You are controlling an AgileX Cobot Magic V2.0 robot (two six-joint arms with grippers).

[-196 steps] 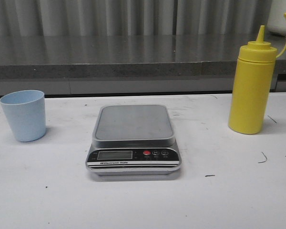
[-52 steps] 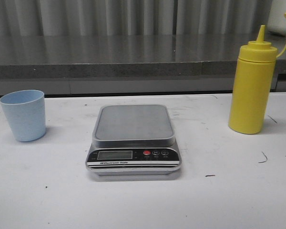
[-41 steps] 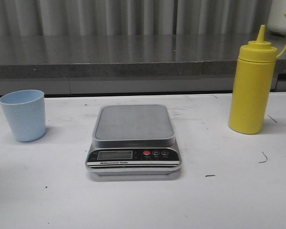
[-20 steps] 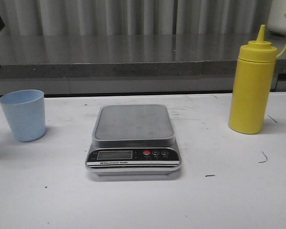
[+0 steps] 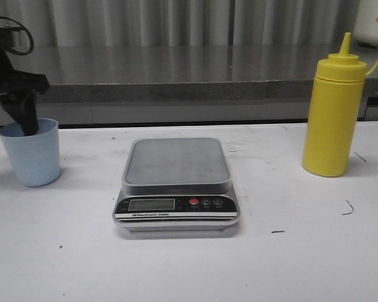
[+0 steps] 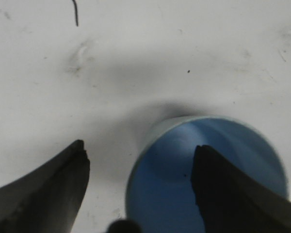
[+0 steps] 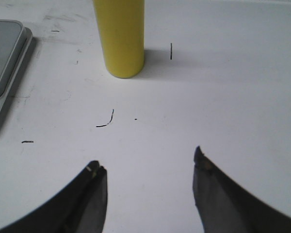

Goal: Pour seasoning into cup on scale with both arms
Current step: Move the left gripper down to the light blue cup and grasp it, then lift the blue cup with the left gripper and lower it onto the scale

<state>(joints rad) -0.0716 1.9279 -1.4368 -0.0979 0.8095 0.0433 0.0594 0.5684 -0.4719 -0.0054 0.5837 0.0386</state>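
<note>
Cup [image 6: 208, 179] rim between left tool [image 6: 138, 160] fingers

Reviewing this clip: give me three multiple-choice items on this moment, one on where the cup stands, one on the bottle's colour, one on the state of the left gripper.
1. Where is the cup?
A. on the scale
B. on the table left of the scale
C. beside the bottle

2. What colour is the squeeze bottle?
A. red
B. white
C. yellow

3. What is the left gripper doing?
A. open, one finger inside the cup's rim
B. shut on the bottle
C. pressing the scale's button

Key: 1 B, the scale's platform is bare. 2 C, its body and nozzle are yellow. 3 A, the left wrist view shows its fingers straddling the cup's wall.
</note>
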